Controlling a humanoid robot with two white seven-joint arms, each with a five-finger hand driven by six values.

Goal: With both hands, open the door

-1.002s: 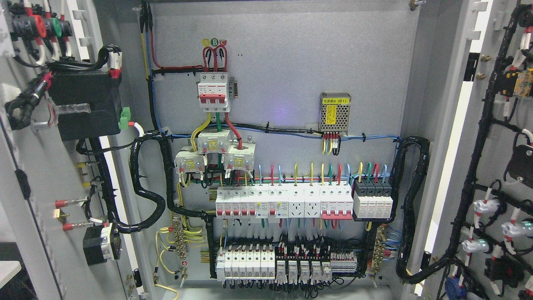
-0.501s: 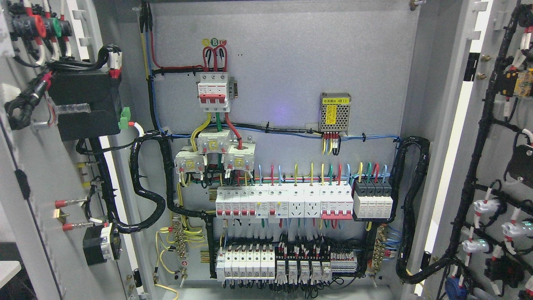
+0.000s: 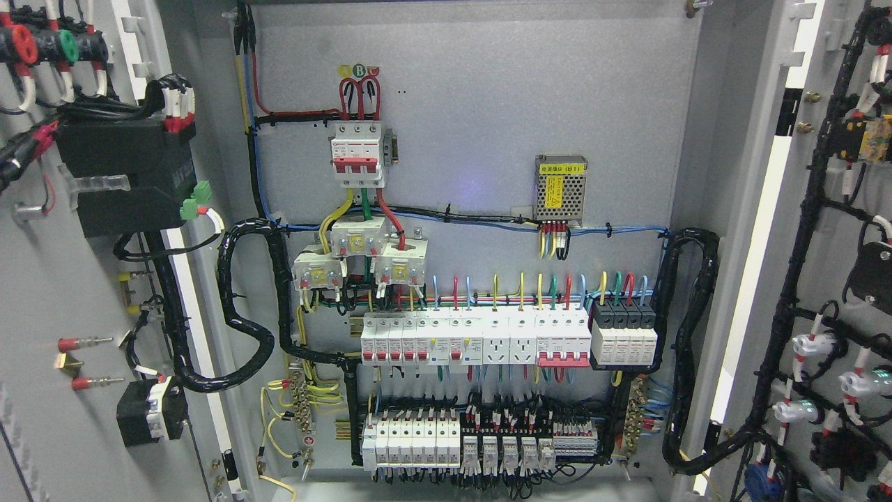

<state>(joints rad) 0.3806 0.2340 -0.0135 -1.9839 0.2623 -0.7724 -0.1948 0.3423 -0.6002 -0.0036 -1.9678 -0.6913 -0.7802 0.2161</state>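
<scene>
left door (image 3: 49, 293) swung wide | right door (image 3: 836, 230) open | hands: none visible (state unknown)

Both doors (image 3: 63, 293) open, cabinet (image 3: 474, 139) exposed

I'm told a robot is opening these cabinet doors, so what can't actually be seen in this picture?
Head view, the only one:
- The robot's hands and arms: none in frame, so what holds either door is unknown.
- Left door: its outer side and handle are cut off by the left edge.
- Right door: cut off by the right edge.
- Breaker labels: print too small to read.
- Cabinet floor: cut off by the bottom edge.
</scene>
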